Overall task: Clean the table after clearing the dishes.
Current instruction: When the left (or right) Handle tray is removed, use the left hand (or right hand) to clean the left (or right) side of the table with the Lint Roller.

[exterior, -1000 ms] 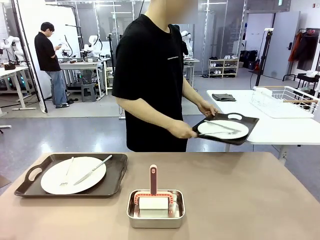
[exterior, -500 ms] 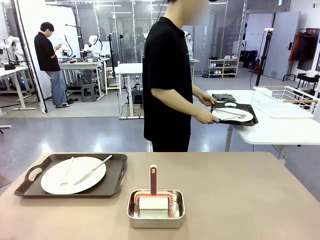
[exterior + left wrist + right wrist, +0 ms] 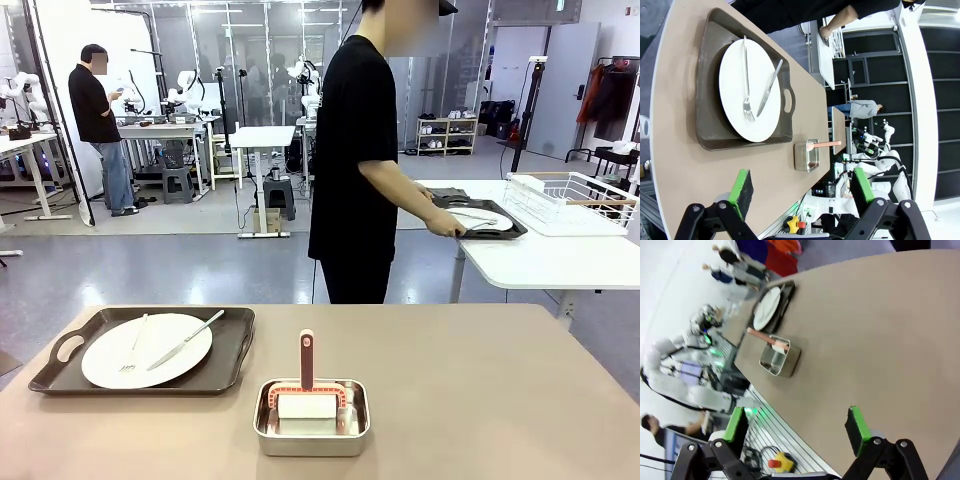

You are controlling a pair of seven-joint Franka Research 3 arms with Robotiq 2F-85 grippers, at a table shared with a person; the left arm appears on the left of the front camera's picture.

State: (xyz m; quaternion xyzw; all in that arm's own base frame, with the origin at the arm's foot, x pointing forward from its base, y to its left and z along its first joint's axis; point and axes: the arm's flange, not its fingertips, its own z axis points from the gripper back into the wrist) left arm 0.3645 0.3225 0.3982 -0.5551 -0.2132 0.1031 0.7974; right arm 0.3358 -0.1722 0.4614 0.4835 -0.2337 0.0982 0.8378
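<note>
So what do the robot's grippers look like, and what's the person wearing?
The left gripper and right gripper are black, with bolted angular links and fingers faced with bright green pads. The person wears a black short-sleeved T-shirt.

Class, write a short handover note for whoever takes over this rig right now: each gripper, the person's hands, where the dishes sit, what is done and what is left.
Left gripper: open, empty, over the table.
Right gripper: open, empty, over the table.
Person's hands: holding one tray, with its plate, at the white side table.
Second tray, with plate, fork and knife, sits on the table's left side. A handled cleaning tool stands in the steel pan, near middle.
Done: one set is off the table.
Left: clear the second tray, then wipe the table.
</note>
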